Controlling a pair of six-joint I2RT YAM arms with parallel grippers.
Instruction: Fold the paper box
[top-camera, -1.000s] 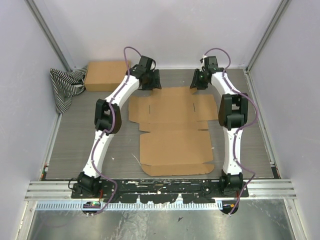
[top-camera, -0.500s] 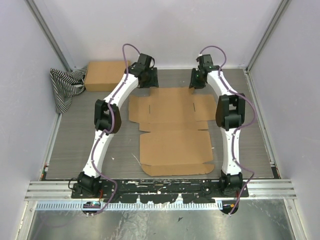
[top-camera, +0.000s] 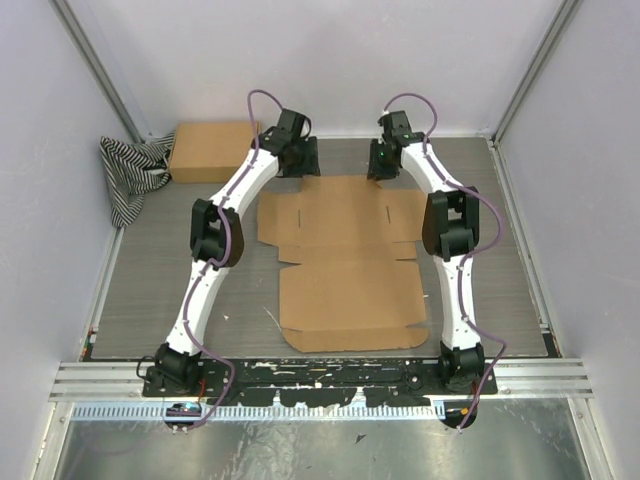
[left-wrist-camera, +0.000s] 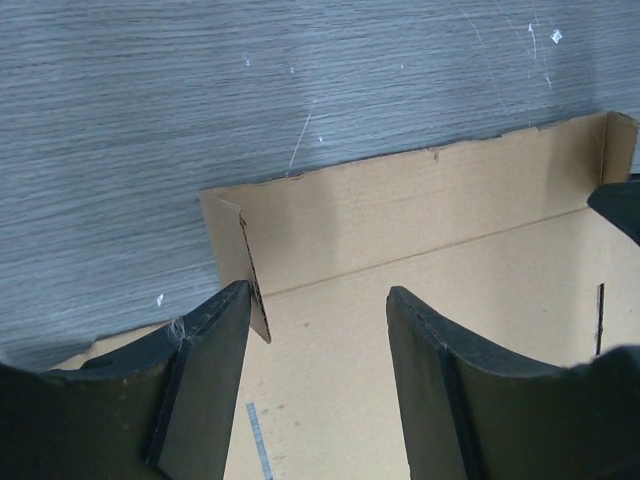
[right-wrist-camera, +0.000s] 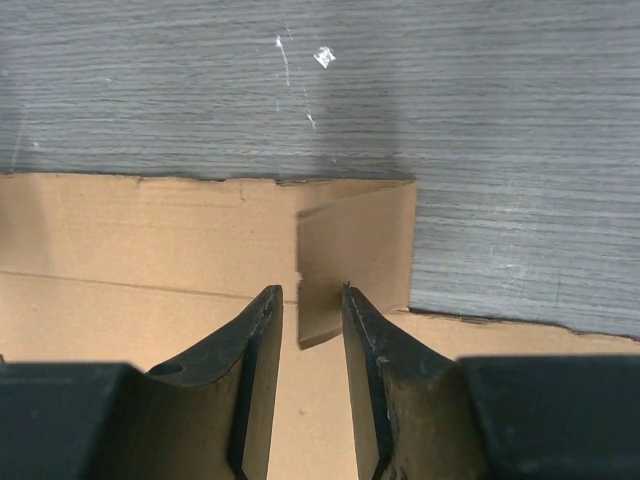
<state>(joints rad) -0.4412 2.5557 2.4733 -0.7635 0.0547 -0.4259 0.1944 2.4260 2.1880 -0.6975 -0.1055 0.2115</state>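
The paper box (top-camera: 345, 250) lies as a flat die-cut brown sheet in the middle of the table. My left gripper (top-camera: 298, 160) hovers over its far left corner. In the left wrist view the left gripper (left-wrist-camera: 318, 290) is open and empty over the cardboard (left-wrist-camera: 420, 250), with a small corner flap (left-wrist-camera: 252, 285) raised beside the left finger (left-wrist-camera: 210, 380). My right gripper (top-camera: 383, 163) is over the far right corner. In the right wrist view the right gripper (right-wrist-camera: 310, 292) has a narrow gap and grips nothing, with a small raised flap (right-wrist-camera: 360, 245) just ahead of it.
A second, box-shaped brown cardboard box (top-camera: 212, 150) sits at the back left, with a striped cloth (top-camera: 130, 178) beside it. Grey walls close in the table on three sides. An aluminium rail (top-camera: 320, 375) runs along the near edge.
The right gripper has moved left along the sheet's far edge, toward the corner flap. The left gripper has barely moved. The sheet lies as before.
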